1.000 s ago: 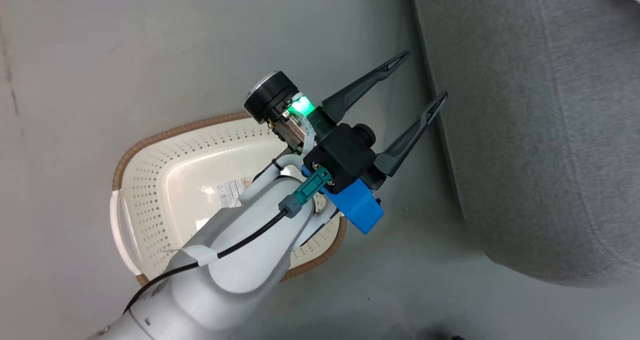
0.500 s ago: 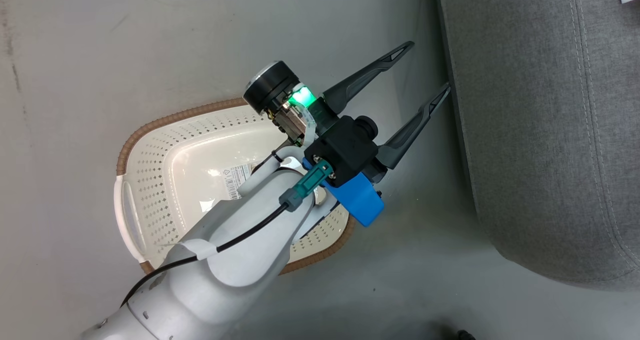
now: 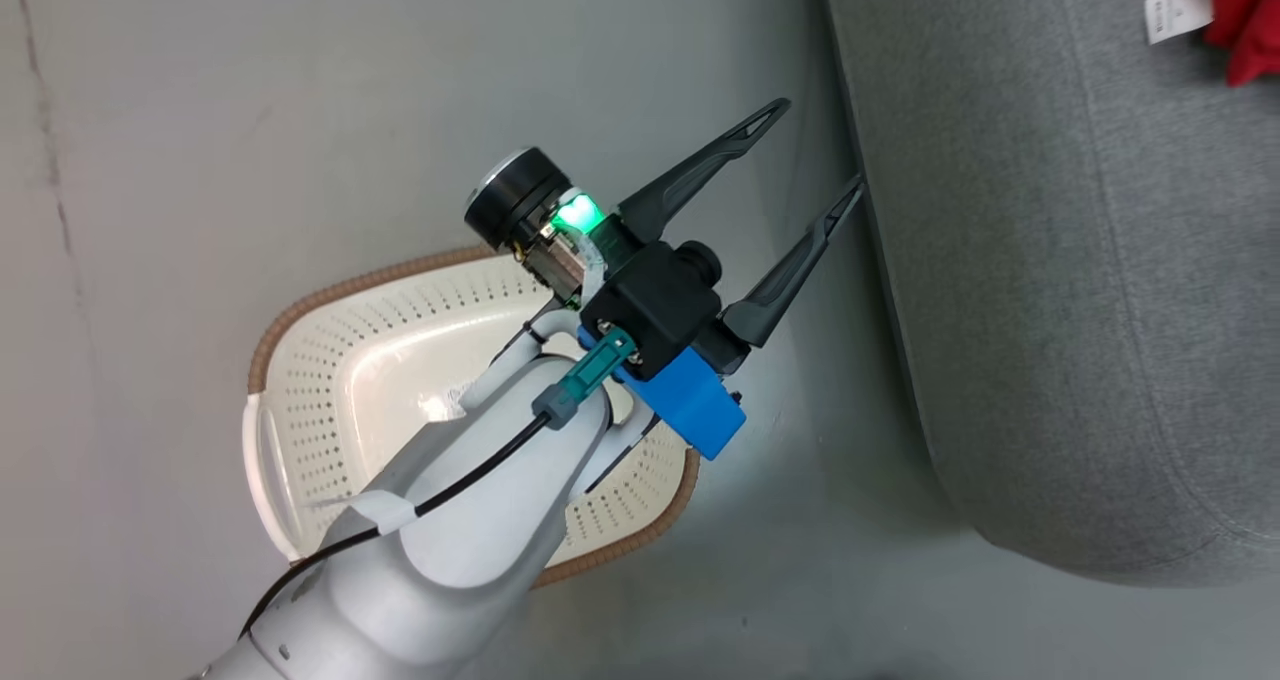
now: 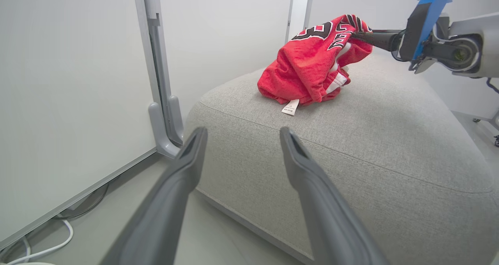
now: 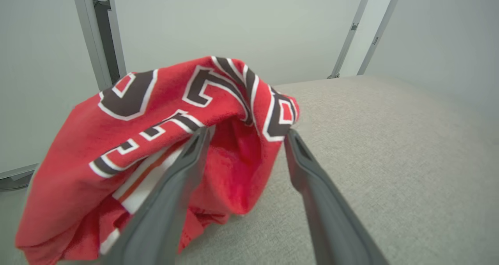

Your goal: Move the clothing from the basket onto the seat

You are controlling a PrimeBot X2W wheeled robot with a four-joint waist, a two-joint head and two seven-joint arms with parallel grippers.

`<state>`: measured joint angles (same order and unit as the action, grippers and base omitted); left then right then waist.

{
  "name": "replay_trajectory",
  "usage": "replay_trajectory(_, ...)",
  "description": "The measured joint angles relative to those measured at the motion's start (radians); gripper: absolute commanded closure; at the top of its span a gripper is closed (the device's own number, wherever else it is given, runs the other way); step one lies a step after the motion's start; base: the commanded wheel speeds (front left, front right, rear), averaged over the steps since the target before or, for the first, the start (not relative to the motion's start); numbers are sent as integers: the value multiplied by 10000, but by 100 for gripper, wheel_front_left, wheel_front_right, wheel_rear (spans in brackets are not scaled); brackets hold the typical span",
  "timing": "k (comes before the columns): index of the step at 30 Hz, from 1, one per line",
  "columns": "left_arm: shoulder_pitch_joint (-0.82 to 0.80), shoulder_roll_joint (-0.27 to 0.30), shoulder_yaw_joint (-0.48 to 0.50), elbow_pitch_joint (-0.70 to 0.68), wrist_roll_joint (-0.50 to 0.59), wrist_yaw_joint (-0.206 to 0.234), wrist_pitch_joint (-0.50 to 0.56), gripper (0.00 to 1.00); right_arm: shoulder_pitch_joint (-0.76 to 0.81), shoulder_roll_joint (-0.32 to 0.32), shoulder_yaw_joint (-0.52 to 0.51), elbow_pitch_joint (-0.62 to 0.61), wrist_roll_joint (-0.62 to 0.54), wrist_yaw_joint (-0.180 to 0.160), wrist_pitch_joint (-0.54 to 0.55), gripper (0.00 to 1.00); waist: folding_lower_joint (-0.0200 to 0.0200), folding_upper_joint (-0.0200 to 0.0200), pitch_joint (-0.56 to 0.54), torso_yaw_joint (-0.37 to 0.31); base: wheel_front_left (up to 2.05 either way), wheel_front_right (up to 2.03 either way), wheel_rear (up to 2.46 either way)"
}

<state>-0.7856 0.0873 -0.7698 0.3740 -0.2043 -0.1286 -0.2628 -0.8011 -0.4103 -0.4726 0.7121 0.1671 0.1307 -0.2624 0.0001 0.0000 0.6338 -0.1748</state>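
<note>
One crumpled heap of red jersey clothing [image 4: 308, 66] lies on the grey seat [image 4: 382, 140], its white tag [image 4: 290, 107] toward the seat's edge. Right claw [image 5: 246, 131]: fingers spread, tips against a raised fold of the heap. Left claw [image 3: 815, 147]: spread, above the floor [image 3: 300, 110] between seat and basket [image 3: 340, 290].

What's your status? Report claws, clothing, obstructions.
Left claw open, empty, beside the seat. Right claw open, tips in the clothing, which lies bunched on the seat. No clothing seen in the basket. No obstruction seen.
</note>
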Motion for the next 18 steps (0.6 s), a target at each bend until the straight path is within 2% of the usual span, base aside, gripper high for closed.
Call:
replay_trajectory(8, 1053, -6, 744, -174, -251, 234, 0, 0, 1840, 671, 73, -1471, -297, -2, 0, 0, -1, 0, -1207, -22, 0, 0, 0)
replay_trajectory(18, 2792, 261, 2249, -506, -347, 623, 0, 0, 3528, 1511, 1630, -3781, -472, 0, 0, 0, -3, 0, -2980, 171, 0, 0, 0)
